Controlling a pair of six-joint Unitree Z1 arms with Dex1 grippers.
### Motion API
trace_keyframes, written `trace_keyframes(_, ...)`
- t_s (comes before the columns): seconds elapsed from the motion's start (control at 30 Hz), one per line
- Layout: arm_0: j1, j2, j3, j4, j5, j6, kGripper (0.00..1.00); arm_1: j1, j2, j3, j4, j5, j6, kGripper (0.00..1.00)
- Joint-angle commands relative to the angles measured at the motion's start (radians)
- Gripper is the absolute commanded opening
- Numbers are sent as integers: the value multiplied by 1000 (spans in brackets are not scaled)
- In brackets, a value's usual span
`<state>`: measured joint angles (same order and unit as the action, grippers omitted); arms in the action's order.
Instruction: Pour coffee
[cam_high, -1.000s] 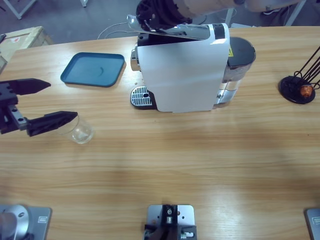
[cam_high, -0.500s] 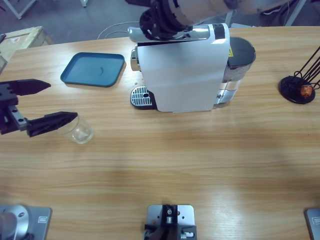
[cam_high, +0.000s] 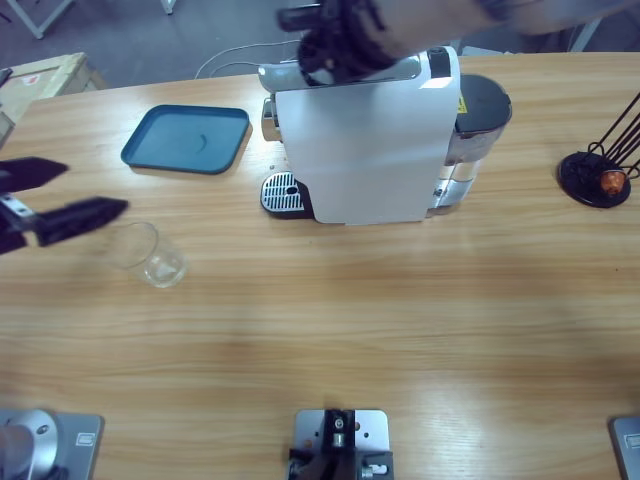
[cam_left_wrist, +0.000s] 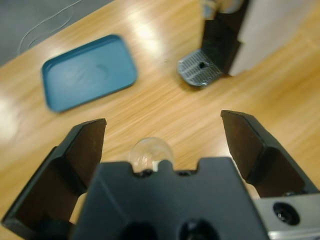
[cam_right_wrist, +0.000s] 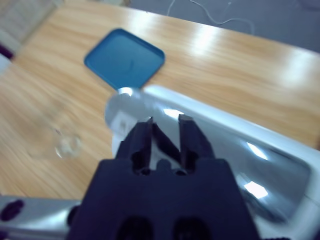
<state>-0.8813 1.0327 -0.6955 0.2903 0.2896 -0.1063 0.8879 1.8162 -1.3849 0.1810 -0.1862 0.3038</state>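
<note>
Here, a white capsule coffee machine (cam_high: 365, 150) stands at the far middle of the wooden surface (cam_high: 400, 320), its grey drip grille (cam_high: 282, 192) facing left. A clear glass tumbler (cam_high: 150, 256) sits well to the left of the grille, apart from it, near a blue tray (cam_high: 187, 138). No coffee is visible; the tumbler looks empty.

The left gripper (cam_high: 50, 195) hangs at the left edge, its jaws spread wide and holding nothing. In the left wrist view the tumbler (cam_left_wrist: 150, 153) shows just ahead of the gripper's body, between the open jaws but not touched. The right gripper (cam_right_wrist: 165, 131) is on top of the machine at the silver lever (cam_right_wrist: 240, 145), jaws nearly closed; whether they actually pinch the lever cannot be told.

The tumbler is probably light, rigid, smooth and breakable, so a gentle squeeze across the middle of its wall seems the safest hold.

Compared with a second ago, the left gripper has drawn back from the tumbler toward the left edge, leaving the glass where it was. The lever, raised a second ago, now lies flat under the right gripper.

A dark capsule stand (cam_high: 598, 175) with one orange capsule (cam_high: 612, 181) sits at far right.
</note>
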Motion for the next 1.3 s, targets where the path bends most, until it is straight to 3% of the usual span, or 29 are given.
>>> trace_keyframes(0.03, 19, -44, 89, 67, 53, -326, 982, 144, -343, 116, 299, -78, -99, 1000)
trace_keyframes(0.33, 13, 143, 126, 55, 44, -459, 982, 184, -531, 297, 387, -137, -33, 1000)
trace_keyframes(0.67, -19, 318, 165, -34, 92, -512, 982, 184, -572, 345, 406, -148, -8, 1000)
trace_keyframes(0.97, -19, 509, 154, -164, 236, -519, 967, 184, -594, 343, 440, -152, 0, 1000)
trace_keyframes(1.1, -19, 535, 160, -192, 239, -528, 526, 184, -606, 343, 446, -154, 1, 1000)
trace_keyframes(1.13, -22, 533, 163, -202, 233, -526, 476, 184, -607, 342, 446, -155, 4, 1000)
trace_keyframes(1.23, -46, 526, 168, -203, 229, -532, 462, 184, -607, 342, 445, -164, 16, 1000)
trace_keyframes(1.27, -54, 527, 172, -203, 228, -534, 403, 184, -605, 343, 445, -167, 18, 1000)
trace_keyframes(1.3, -58, 527, 179, -203, 226, -538, 228, 184, -605, 343, 445, -171, 21, 1000)
